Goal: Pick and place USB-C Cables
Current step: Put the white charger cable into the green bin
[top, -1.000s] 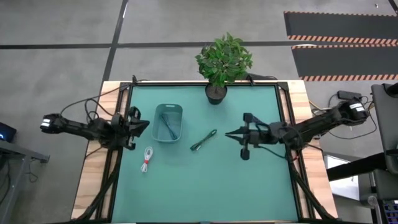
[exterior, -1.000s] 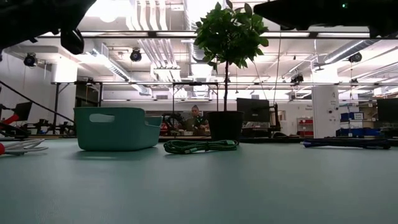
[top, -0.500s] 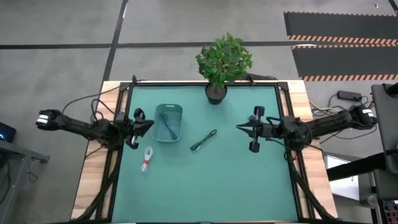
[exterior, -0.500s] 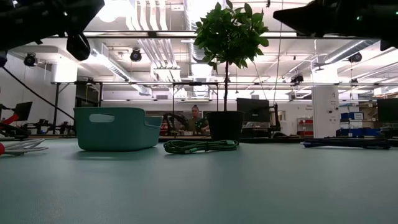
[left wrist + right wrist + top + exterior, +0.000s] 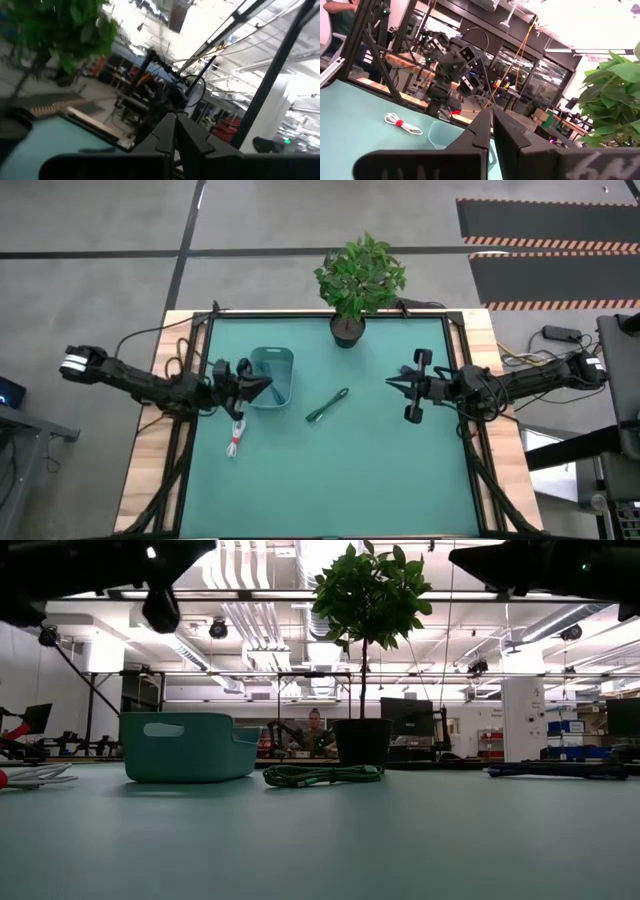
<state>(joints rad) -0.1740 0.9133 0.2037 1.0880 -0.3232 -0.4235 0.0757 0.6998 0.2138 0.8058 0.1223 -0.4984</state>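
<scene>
Green-grey cable (image 5: 327, 405) on the teal desk (image 5: 380, 470): we note its long axis on a diagonal, far end angled toward the potted plant (image 5: 358, 278), near end toward the desk's front left. It sits between the two grippers, apart from both, just right of the pale teal bin (image 5: 271, 377). White-and-red cable (image 5: 236, 436) lies in front of the bin, long axis running roughly front to back, just beside and below the left gripper (image 5: 268, 383). More cable bundles (image 5: 271, 380) show inside the bin, lying lengthwise.

Left arm reaches in high and nearly level from the left edge; its gripper is clenched, holding nothing, tip above the bin's left wall. Right arm stretches in level from the right edge; right gripper (image 5: 391, 385) is pinched closed and empty, pointing left, well apart from the green-grey cable.
</scene>
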